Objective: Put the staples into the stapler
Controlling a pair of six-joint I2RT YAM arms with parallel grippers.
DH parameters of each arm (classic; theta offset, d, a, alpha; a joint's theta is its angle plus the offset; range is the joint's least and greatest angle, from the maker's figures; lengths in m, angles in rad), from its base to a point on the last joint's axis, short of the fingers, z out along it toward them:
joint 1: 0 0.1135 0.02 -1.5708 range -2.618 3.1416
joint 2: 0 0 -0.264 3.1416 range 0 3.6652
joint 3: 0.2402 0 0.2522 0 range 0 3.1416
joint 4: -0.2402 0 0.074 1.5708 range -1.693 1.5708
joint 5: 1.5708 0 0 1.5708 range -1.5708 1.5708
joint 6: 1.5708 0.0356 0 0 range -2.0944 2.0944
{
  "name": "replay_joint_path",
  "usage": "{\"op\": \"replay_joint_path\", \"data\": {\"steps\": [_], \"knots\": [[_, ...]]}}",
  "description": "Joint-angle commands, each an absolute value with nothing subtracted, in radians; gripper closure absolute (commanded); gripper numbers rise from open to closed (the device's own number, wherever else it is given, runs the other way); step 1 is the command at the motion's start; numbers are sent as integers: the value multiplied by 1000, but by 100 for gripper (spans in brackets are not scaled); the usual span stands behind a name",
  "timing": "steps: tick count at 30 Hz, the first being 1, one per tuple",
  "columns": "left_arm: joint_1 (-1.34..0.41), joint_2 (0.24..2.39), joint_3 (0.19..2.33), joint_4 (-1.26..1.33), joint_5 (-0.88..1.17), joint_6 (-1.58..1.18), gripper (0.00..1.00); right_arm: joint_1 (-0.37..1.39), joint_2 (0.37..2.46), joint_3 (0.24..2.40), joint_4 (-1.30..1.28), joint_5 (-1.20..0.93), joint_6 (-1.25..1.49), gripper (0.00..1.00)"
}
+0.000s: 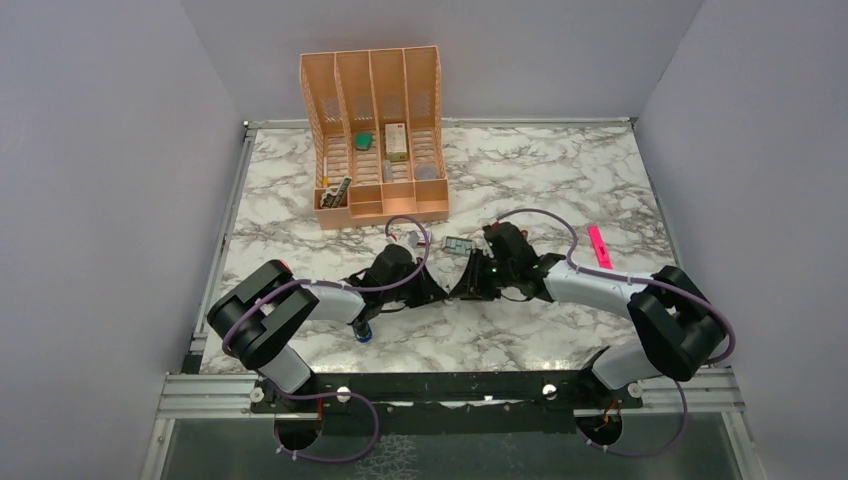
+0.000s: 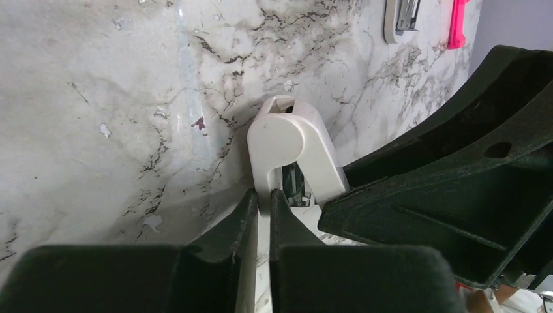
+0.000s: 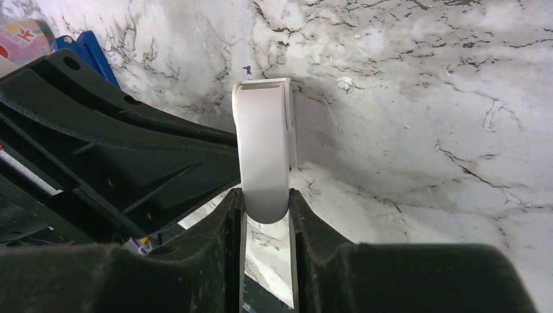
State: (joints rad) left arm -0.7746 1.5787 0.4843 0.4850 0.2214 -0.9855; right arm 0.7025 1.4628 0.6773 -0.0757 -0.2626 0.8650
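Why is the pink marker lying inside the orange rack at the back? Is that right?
Not quite. The pink marker is lying out on the marble table, over on the right, not inside the orange rack at the back. The top external view shows it.

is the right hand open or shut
Shut: the right hand clamps the white object, fingers pressing both sides.
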Motion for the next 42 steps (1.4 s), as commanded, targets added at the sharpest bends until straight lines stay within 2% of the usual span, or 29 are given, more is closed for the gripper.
{"op": "replay_joint_path", "data": {"steps": [1,10,20,34,38,42], "knots": [[-780,1587,501,505,242,-977,100,693,1450,676,-37,-315,877,79],[-782,1590,503,503,287,-954,100,630,1422,696,-106,-324,827,78],[-802,1601,519,503,309,-916,100,521,1391,749,-175,-308,764,71],[-828,1627,552,503,312,-891,100,471,1456,794,-205,-280,746,63],[-829,1629,556,503,310,-896,100,472,1458,777,-171,-341,743,59],[-830,1633,559,503,294,-915,100,471,1436,740,-146,-385,742,47]]}}
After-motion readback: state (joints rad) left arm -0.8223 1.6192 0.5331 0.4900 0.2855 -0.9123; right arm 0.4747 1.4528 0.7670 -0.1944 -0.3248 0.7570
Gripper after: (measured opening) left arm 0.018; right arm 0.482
